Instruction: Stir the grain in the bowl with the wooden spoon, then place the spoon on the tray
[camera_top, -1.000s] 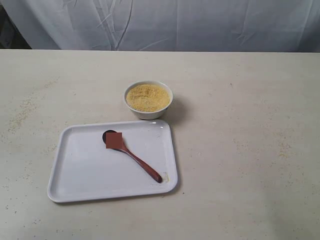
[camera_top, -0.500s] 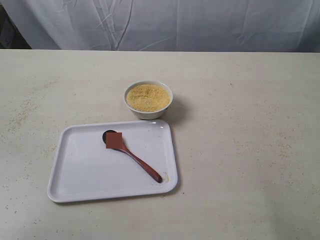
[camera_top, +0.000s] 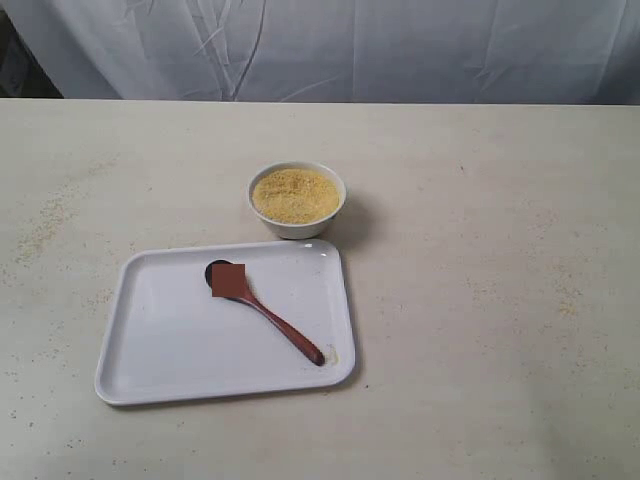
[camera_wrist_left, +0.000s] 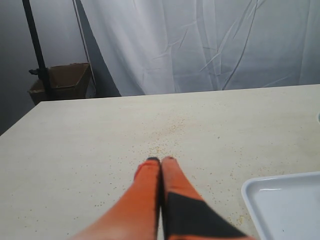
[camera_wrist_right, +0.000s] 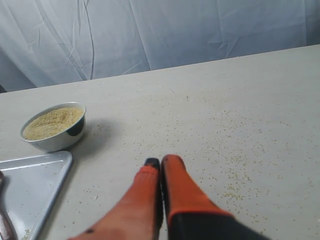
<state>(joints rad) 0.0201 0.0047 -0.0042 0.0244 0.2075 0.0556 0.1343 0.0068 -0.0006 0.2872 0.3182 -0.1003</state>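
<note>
left gripper (camera_wrist_left: 161, 160): orange fingers pressed together tip to tip, nothing between them. it hangs over bare table top, with a rounded corner of the tray close by.
right gripper (camera_wrist_right: 160, 161): fingers also pressed together and holding nothing. it is over the table, well apart from the bowl.
tray (camera_top: 170, 350): white, rectangular, with rounded corners and a low rim. it lies flat on the near part of the table, left of centre in the exterior view.
wooden spoon (camera_top: 275, 322): dark reddish-brown, lying flat inside the tray on a diagonal. its bowl end is toward the far side and its handle tip toward the near right corner, close to the rim.
square patch (camera_top: 228, 281): reddish-brown, covering most of the spoon's bowl end.
loose grains (camera_top: 333, 355): a few sit on the tray floor just beside the handle tip, and more are scattered over the table.
bowl (camera_top: 297, 226): small, white and upright on the table, just beyond the tray's far right corner. whether it touches the rim cannot be told.
grain (camera_top: 295, 194): fine and yellow-golden, filling the bowl nearly to its rim.
table (camera_top: 500, 300): pale and speckled.
white cloth (camera_top: 400, 50): a creased backdrop hanging behind the table's far edge.
cardboard box (camera_wrist_left: 62, 80): brown, beyond the table in the left wrist view, next to a black pole (camera_wrist_left: 35, 45).
</note>
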